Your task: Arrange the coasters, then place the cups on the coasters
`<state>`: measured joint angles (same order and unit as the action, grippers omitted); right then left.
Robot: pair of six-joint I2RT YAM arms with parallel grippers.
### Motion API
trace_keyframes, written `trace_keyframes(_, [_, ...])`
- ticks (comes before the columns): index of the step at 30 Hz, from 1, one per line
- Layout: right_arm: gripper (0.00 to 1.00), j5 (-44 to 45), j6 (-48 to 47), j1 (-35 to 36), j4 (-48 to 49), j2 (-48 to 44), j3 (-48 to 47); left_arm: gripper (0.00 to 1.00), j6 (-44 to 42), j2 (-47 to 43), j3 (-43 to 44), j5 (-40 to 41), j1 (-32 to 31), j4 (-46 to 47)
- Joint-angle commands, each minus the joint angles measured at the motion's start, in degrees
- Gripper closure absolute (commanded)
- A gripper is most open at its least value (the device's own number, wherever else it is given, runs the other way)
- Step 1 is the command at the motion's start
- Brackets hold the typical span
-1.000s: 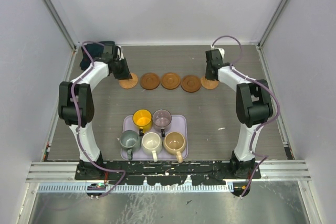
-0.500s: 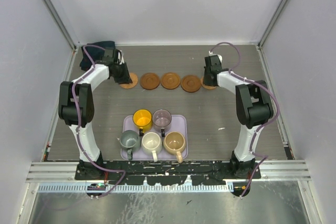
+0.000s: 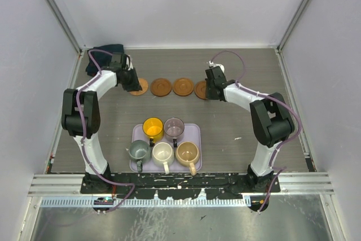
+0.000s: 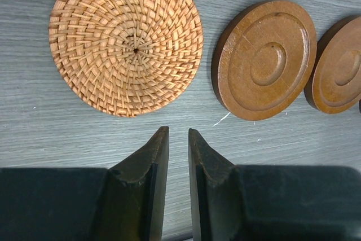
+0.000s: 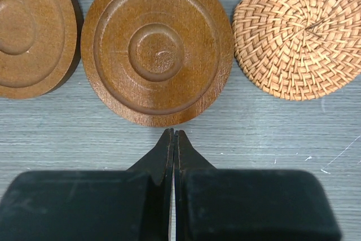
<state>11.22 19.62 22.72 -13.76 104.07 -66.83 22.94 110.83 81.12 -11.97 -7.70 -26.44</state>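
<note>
Coasters lie in a row at the back of the table. My left gripper hangs just short of the woven end coaster, with a ringed wooden coaster to its right. The left gripper is all but shut, a thin gap with nothing in it. My right gripper is shut and empty, its tips at the near rim of a wooden coaster. A woven coaster lies to the right. The cups stand on a lavender tray: yellow, mauve, grey-green, white, tan.
A dark bundle sits in the back left corner behind my left arm. Pale walls close in the table on three sides. A metal rail runs along the near edge by the arm bases.
My right gripper has swung left from the woven coaster at the row's right end to the wooden coaster beside it. The left arm has hardly moved.
</note>
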Motion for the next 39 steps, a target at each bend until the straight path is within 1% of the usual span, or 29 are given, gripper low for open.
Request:
trace_keyframes(1, [0.99, 0.36, 1.76, 0.89, 0.19, -1.06, 0.12, 0.78, 0.19, -3.37, -0.65, -0.73, 0.42, 2.07])
trace_keyframes(20, [0.99, -0.03, 3.21, 2.70, -0.09, 3.48, 0.37, 0.78, 0.35, -4.11, -1.96, -0.25, 0.66, 2.53])
trace_keyframes(39, [0.99, 0.72, 3.15, 2.77, -0.22, 7.31, -2.84, 0.78, 0.18, -3.53, -2.22, -0.43, 1.02, 2.71])
